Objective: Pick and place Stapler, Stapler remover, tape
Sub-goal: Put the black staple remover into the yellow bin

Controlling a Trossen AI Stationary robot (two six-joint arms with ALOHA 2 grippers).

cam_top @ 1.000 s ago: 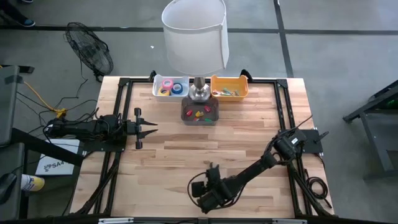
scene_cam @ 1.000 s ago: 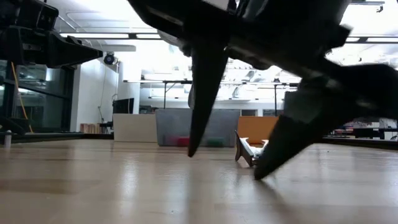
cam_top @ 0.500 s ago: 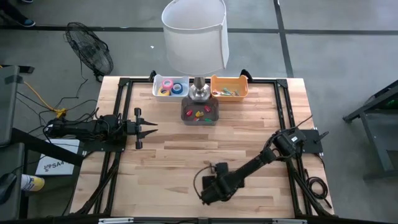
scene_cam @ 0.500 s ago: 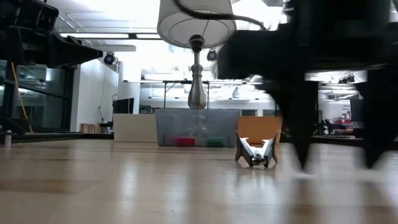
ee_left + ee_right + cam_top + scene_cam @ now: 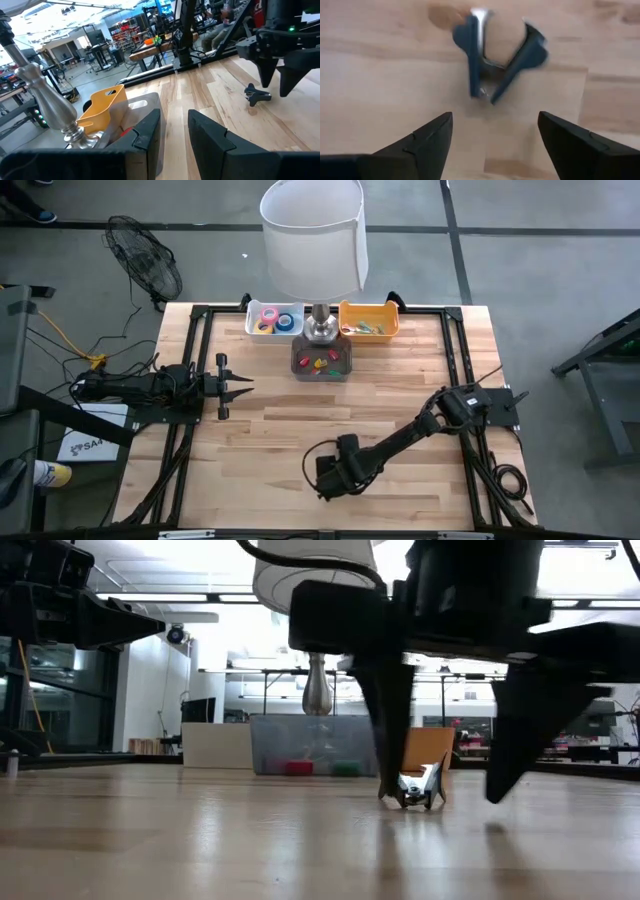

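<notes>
Stapler remover (image 5: 497, 57): dark blue handles, silver metal jaws. Tape (image 5: 273, 319): pink, yellow and blue rolls in a white tray (image 5: 251, 323); orange bin (image 5: 369, 308). Table (image 5: 300, 415): pale wood in striped planks; lampshade (image 5: 313, 238) white.

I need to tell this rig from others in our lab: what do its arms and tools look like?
Both arms are dark, nearly black, jointed, with black cables trailing at their bases. The right tool has two flat tapering fingers. The left tool has the same wedge-shaped fingers. No markings are readable on either.
</notes>
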